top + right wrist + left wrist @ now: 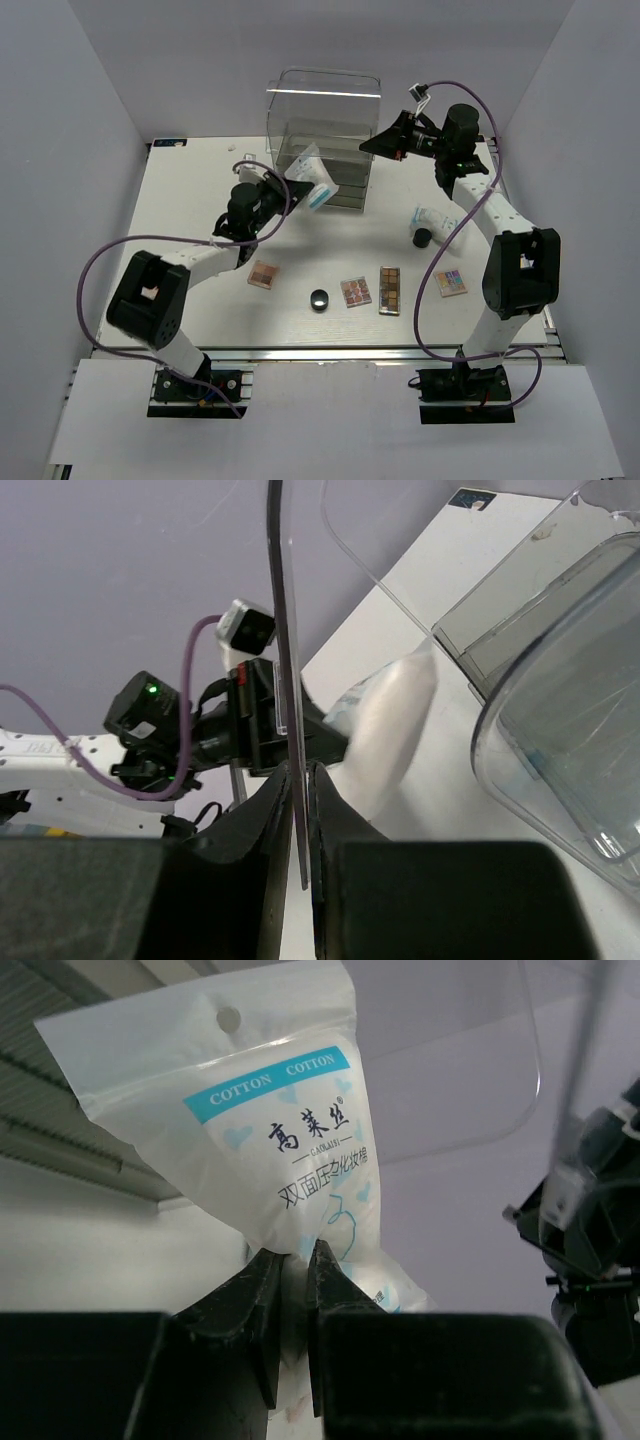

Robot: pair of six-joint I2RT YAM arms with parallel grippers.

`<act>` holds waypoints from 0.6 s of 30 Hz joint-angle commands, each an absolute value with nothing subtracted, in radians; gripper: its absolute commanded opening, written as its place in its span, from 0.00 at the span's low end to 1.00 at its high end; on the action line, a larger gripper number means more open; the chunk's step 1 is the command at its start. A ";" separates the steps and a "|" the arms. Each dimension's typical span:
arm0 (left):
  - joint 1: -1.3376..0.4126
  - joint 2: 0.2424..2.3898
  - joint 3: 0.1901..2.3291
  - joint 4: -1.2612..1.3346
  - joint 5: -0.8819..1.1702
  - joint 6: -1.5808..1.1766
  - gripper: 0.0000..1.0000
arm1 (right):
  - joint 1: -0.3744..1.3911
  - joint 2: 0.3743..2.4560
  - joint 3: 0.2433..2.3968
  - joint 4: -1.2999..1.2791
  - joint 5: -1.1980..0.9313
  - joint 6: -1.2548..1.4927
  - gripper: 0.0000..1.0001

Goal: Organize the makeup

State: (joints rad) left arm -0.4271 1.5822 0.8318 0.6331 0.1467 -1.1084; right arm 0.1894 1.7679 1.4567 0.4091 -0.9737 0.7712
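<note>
White packet: a soft cotton-pad bag with blue print, off the table, standing up out of my left gripper at the front left of the clear acrylic box. I cannot tell whether it touches the box.
Left gripper: the fingers are nearly together, pinching only the bag's thin lower end, a slight hold on slippery film.
Right gripper: the fingers are squeezed onto the edge of a thin clear panel of the box. I cannot tell whether it is a lid or a drawer front.
Step in hand: I judge that I am feeding the bag into the box while my right side holds it open.
Doing it well: I hold the right arm steady and lead the bag's free top end past the rim. I release only once its weight rests inside, since it will flop.
Risk: tugging the panel could drag the light box, and the two wrists are close together.
Left to sort: brown palette, round black pot, multicoloured palette, long narrow palette and a second packet lie on the table, well apart from the box.
</note>
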 commanded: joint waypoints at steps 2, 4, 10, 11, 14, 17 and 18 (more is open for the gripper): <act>-0.437 1.678 0.945 0.767 0.086 -1.218 0.07 | 0.172 1.694 1.454 0.460 -0.976 0.819 0.13; -0.437 1.733 0.977 0.834 0.045 -1.253 0.07 | 0.172 1.689 1.454 0.463 -0.976 0.825 0.13; -0.448 1.859 1.080 0.919 -0.058 -1.377 0.12 | 0.172 1.684 1.454 0.471 -0.976 0.836 0.14; -0.449 1.873 1.089 0.928 -0.070 -1.405 0.12 | 0.172 1.684 1.456 0.472 -0.976 0.838 0.14; -0.456 1.908 1.126 0.934 -0.126 -1.442 0.13 | 0.172 1.686 1.459 0.476 -0.976 0.842 0.13; -0.459 1.936 1.184 0.904 -0.163 -1.448 0.16 | 0.172 1.686 1.462 0.479 -0.976 0.845 0.13; -0.459 1.943 1.201 0.875 -0.167 -1.451 0.19 | 0.172 1.687 1.462 0.480 -0.976 0.850 0.13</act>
